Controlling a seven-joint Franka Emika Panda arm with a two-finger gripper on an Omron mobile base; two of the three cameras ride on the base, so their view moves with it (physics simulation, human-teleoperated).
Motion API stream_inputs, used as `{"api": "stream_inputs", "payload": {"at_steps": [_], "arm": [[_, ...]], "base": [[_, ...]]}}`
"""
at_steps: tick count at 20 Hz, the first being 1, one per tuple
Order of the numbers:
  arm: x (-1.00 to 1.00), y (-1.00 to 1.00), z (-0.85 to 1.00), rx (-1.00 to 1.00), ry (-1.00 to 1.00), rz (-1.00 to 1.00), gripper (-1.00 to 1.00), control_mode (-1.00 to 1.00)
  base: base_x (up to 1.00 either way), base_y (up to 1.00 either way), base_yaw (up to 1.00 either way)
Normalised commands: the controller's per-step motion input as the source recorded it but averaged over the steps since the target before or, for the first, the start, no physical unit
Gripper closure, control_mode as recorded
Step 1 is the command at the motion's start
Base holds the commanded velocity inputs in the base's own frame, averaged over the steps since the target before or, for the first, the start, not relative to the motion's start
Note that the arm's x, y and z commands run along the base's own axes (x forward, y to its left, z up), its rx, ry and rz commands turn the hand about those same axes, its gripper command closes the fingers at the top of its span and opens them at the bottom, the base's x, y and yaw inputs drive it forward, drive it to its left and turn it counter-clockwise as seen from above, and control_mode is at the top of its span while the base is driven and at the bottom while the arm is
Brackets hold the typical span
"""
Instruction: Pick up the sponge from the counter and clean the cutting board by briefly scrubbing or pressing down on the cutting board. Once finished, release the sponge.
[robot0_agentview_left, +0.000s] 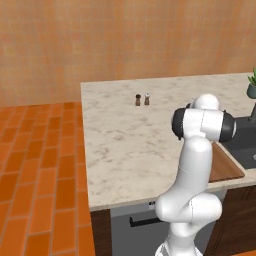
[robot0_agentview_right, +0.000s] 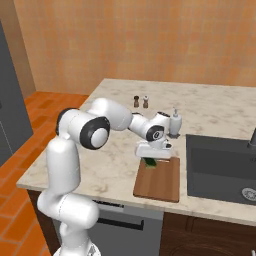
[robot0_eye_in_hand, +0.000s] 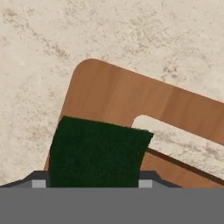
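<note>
My gripper (robot0_agentview_right: 150, 159) is shut on the sponge (robot0_agentview_right: 150, 162), a dark green block that hangs from the fingers low over the far left corner of the cutting board (robot0_agentview_right: 160, 182). Whether the sponge touches the wood I cannot tell. Seen from the hand, the sponge (robot0_eye_in_hand: 98, 151) sits between the two fingertips (robot0_eye_in_hand: 38, 183) and covers part of the reddish-brown cutting board (robot0_eye_in_hand: 122, 96) beside its handle cut-out. The board lies on the beige marble counter (robot0_agentview_right: 115, 160) near its front edge. From the left base, my own arm hides the hand, with one end of the cutting board (robot0_agentview_left: 225, 169) showing.
Two small shakers (robot0_agentview_right: 140, 102) stand further back on the counter. A white soap dispenser (robot0_agentview_right: 175, 124) stands just behind the hand. The dark sink (robot0_agentview_right: 220, 167) lies right of the board. A potted plant (robot0_agentview_left: 252, 86) is at the far right.
</note>
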Motion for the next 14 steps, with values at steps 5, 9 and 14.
{"api": "stream_inputs", "payload": {"at_steps": [5,9,14], "arm": [[-0.65,-0.03,-0.01,0.04,-0.01,-0.01,1.00,-1.00],[-1.00,0.00,-0.23,0.00,0.00,-0.03,1.00,-1.00],[-0.98,0.00,-0.34,0.00,0.01,-0.03,1.00,-1.00]], "base": [[0.00,0.00,0.00],[0.00,0.00,0.00],[0.00,0.00,0.00]]}}
